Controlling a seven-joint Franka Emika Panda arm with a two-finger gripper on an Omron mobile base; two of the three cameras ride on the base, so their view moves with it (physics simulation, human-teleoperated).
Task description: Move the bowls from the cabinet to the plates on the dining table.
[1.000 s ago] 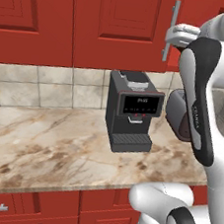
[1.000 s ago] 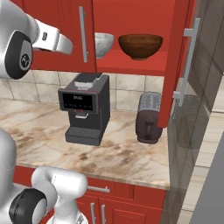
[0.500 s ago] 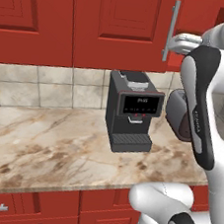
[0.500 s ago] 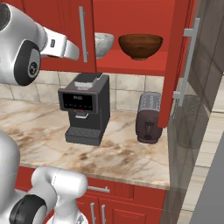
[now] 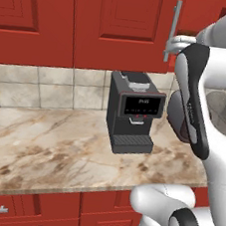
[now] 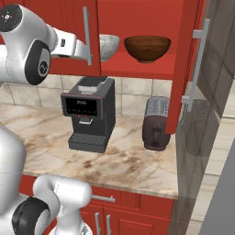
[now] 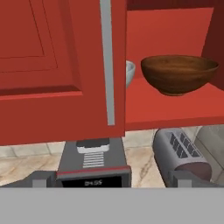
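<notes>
cabinet (image 6: 137, 27): red, mounted above the counter; its right-hand door stands swung out and its left-hand door is closed, leaving the red shelf exposed between them.
brown bowl (image 6: 147, 48): upright on the shelf, toward the right end, close to the front edge (glossy dark wood tone in the hand view (image 7: 179, 73)).
marbled bowl (image 6: 109, 46): upright on the same shelf, left of the brown bowl and a little apart from it; its left part is hidden behind the edge of the closed door. in the hand view a pale sliver of it (image 7: 130, 73) peeks out beside the door.
door handle (image 6: 86, 36): long silver bar, vertical, on the closed door near its right edge.
gripper (image 6: 85, 48): at the front of the closed door, level with the shelf, just left of the marbled bowl; the jaws are spread wide and grasp nothing (no bowl is touched).
counter (image 6: 124, 156): veined beige marble top over red fronts.
coffee machine (image 6: 90, 113): dark, standing on the counter against the back tiles, below the closed door.
toaster (image 6: 156, 123): dark grey, on the counter toward its right end, below the brown bowl.
left base view: the arm's white and dark links cover the right side; the coffee machine (image 5: 132, 112) sits near the middle of the counter (image 5: 40, 146).
</notes>
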